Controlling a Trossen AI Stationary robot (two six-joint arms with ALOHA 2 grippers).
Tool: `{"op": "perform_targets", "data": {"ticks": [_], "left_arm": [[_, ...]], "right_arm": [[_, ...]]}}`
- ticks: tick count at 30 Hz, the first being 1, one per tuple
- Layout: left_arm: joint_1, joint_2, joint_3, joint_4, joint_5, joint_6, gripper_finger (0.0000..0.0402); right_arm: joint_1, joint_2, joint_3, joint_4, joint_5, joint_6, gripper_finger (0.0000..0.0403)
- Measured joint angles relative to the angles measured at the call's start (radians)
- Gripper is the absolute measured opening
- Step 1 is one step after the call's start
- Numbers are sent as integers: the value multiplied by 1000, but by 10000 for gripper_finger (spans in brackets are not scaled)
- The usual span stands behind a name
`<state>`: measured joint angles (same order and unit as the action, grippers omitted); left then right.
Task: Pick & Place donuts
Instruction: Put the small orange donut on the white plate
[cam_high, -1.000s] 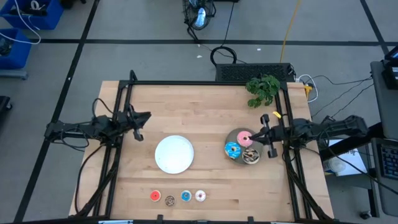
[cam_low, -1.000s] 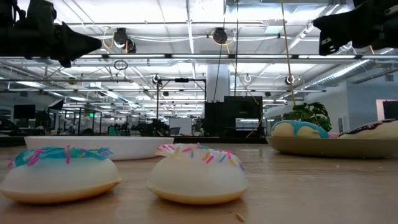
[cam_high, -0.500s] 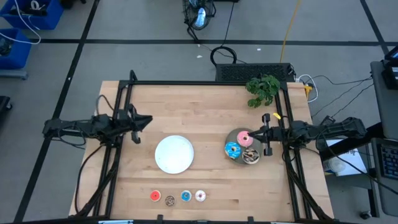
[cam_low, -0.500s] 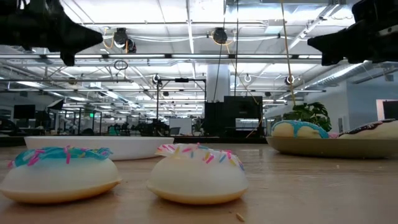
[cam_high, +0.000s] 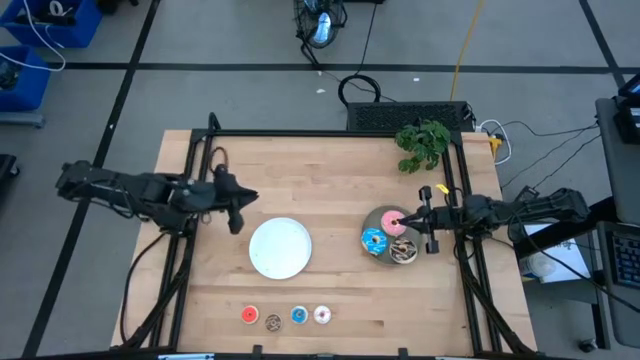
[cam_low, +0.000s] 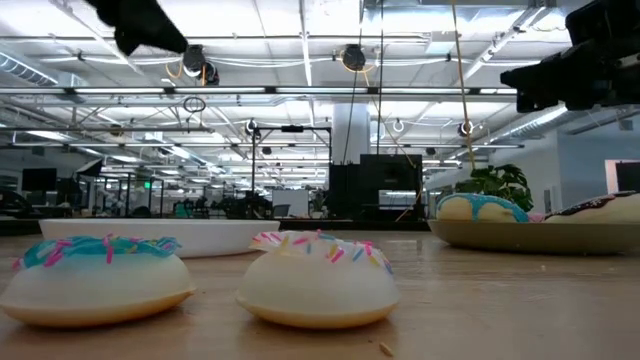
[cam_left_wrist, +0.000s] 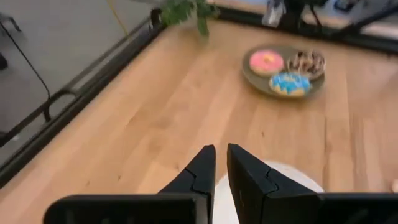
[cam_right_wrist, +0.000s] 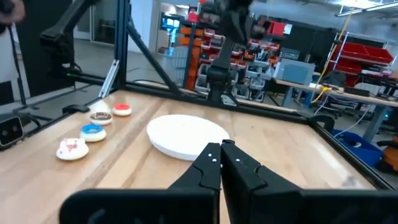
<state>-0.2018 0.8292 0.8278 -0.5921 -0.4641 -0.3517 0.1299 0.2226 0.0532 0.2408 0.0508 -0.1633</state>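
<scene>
Right gripper (cam_high: 402, 220), fingers pressed together, hovers above the pink ring donut (cam_high: 394, 223); descending unopened, it could shove the donut off the grey plate (cam_high: 379, 217). Left gripper (cam_high: 254, 200), fingers nearly together, empty.

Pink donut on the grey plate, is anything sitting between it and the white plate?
Yes, the blue donut: it and bare wood separate the pink donut on the grey plate from the white plate.
</scene>
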Motion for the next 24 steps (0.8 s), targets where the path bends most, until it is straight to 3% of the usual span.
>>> {"op": "perform_targets", "data": {"ticks": [6, 10, 15, 19, 24], "left_arm": [[-104, 191, 242, -322, 13, -214, 46], [-229, 317, 354, -471, 73, -233, 46], [-367, 450, 377, -451, 166, -212, 46], [-451, 571, 378, -430, 298, -209, 46], [-525, 720, 378, -412, 301, -232, 30]], "right_arm": [[0, 1, -1, 1, 0, -3, 0], [0, 2, -1, 4, 0, 58, 0], [0, 2, -1, 39, 0, 45, 0], [0, 2, -1, 39, 4, 46, 0], [0, 2, -1, 44, 4, 46, 0]]}}
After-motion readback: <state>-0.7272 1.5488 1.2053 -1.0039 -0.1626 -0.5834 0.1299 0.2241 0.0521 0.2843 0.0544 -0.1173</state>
